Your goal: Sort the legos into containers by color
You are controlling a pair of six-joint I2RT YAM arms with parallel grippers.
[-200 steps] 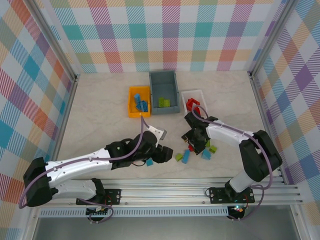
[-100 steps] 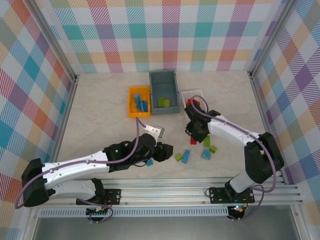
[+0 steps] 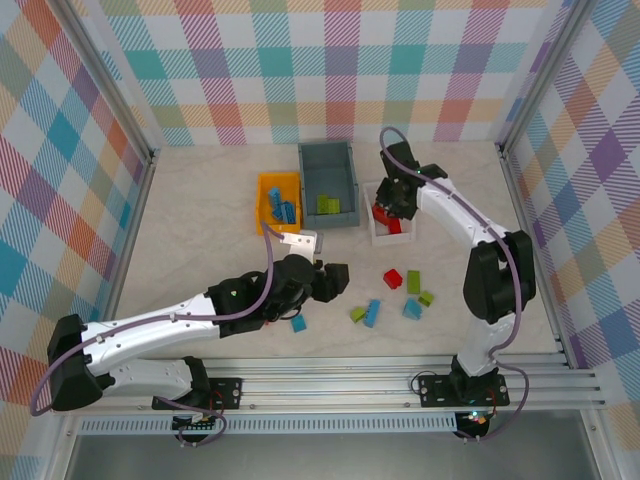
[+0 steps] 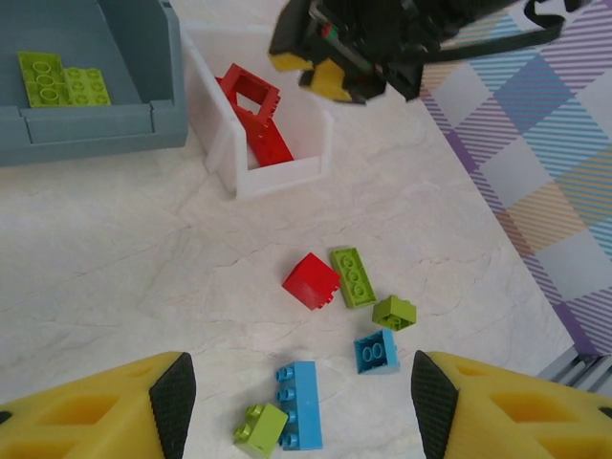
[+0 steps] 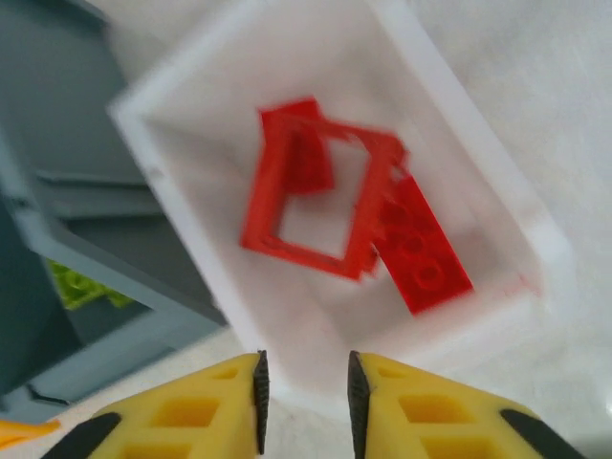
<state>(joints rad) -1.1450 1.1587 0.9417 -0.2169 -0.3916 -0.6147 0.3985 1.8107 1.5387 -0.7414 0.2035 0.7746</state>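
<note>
MARBLE-PATTERNED TABLE [image 3: 200,220], THREE BINS IN A ROW: The large grey-blue rectangular plastic bin [image 3: 330,168] stands in the middle.

The white-and-black left arm [image 3: 170,330] reaches in from the near side of the grey-blue bin. Its left gripper [image 3: 328,279] hangs above the table near that bin's front wall, yellow jaws spread wide with nothing between them. The right arm [image 3: 450,212] stretches along the grey-blue bin's right side.

A small orange-yellow plastic bin [image 3: 270,222] sits just beside the grey-blue bin's left wall and holds light blue studded bricks [image 3: 284,208]. A small white plastic bin [image 5: 483,167] sits just beside its right wall. The right gripper [image 5: 304,392] hovers over that white bin, jaws only narrowly apart and empty.

Lime green studded bricks [image 4: 62,81] lie inside the grey-blue bin. In the white bin a red square frame brick [image 5: 316,191] touches a flat red brick [image 5: 421,253].

Six bricks lie loose in front of the grey-blue bin, off to its right:
- a long light blue brick [image 4: 299,417]
- a red block [image 4: 311,281]
- a lime green plate [image 4: 352,275] just beside the block
- a square light blue brick [image 4: 376,351]
- a small lime green brick [image 4: 393,312]
- a small lime brick [image 4: 261,426] against the long blue one

One more small light blue brick [image 3: 298,324] lies in front of the grey-blue bin, beside the left arm.
</note>
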